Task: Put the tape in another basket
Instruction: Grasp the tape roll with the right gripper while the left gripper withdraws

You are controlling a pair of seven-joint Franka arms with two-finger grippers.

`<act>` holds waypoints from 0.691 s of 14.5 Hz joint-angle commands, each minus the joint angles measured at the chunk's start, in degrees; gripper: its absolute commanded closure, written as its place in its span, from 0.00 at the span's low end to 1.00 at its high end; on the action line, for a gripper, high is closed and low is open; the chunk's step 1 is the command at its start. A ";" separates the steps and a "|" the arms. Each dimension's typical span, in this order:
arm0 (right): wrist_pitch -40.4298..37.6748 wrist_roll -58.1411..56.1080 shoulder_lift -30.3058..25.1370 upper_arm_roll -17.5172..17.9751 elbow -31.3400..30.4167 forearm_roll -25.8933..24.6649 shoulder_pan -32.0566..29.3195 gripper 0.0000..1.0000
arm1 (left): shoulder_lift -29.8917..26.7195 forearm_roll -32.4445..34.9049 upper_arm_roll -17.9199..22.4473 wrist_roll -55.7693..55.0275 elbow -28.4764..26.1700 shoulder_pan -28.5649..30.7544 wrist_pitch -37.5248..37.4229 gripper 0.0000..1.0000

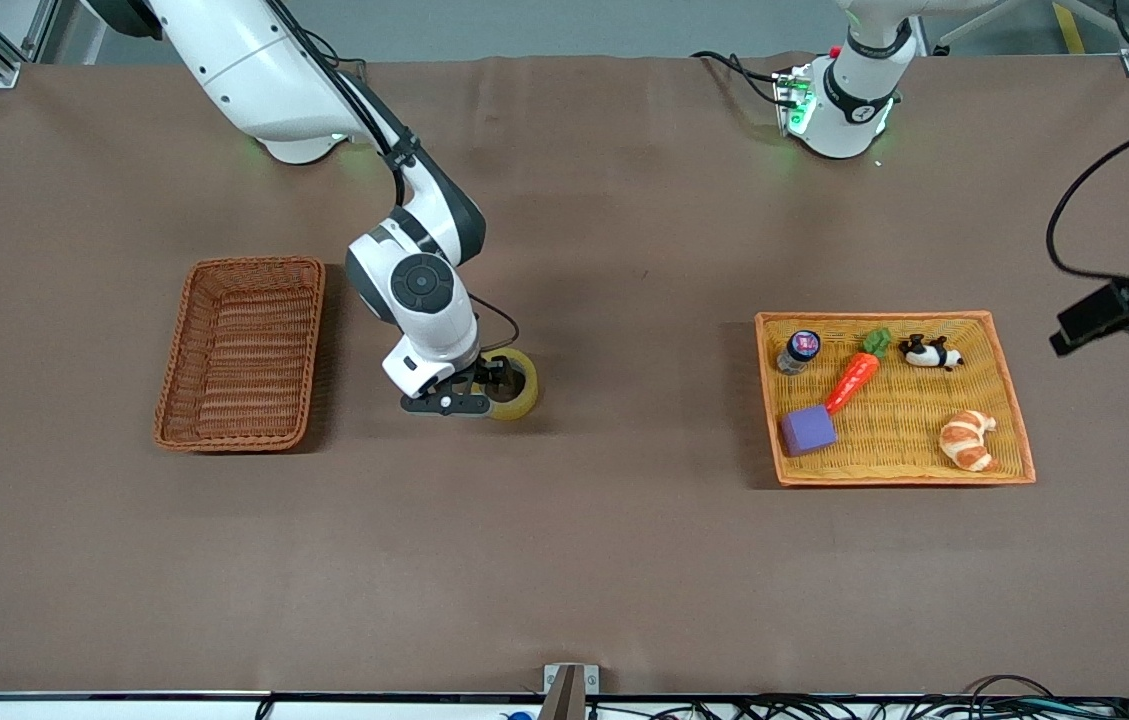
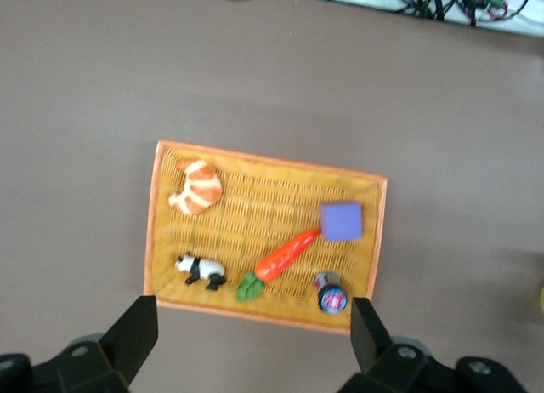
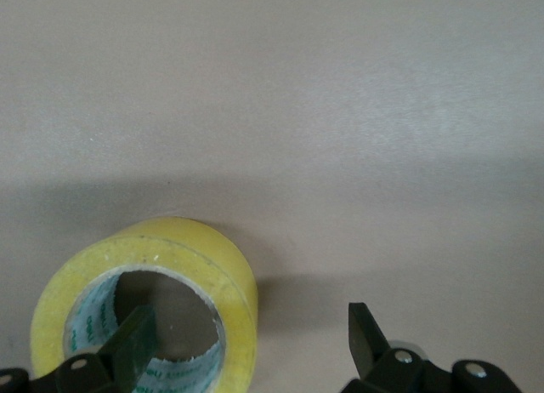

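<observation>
The tape (image 1: pixel 516 385) lies flat on the bare counter (image 1: pixel 624 560), between the basket (image 1: pixel 244 352) and the tray (image 1: pixel 899 398), much closer to the basket. The right hand (image 1: pixel 472 392) is coming down to the tape with its fingers spread: one fingertip (image 3: pixel 134 340) is above the tape's core, the other (image 3: pixel 364 333) outside the ring, well clear of the wall. Nothing is gripped yet.

The risk, as I judge it, is in the closing. The outer finger has a wide gap to cross, so it may push the light roll sideways along the cloth before the wall is pinched, leaving a shallow or crooked hold that slips on the way to the basket. A tilted roll could also catch the basket's raised rim.

The left hand (image 2: pixel 253 327) is moving, released, high over the tray.
</observation>
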 commanded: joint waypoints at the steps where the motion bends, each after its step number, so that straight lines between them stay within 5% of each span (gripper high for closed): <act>1: 1.04 1.11 1.93 -0.05 0.98 -1.21 0.74 0.00 | -7.44 -0.09 3.45 4.71 -9.24 -2.43 -0.12 0.00; 7: 2.88 0.40 3.07 -0.05 0.37 -1.30 1.36 0.00 | -7.45 1.41 3.02 5.96 -11.89 -1.91 1.46 0.00; 10: 2.98 0.14 3.34 -0.14 0.37 -1.39 1.27 0.21 | -7.54 1.05 2.76 4.99 -13.91 -1.64 4.17 0.00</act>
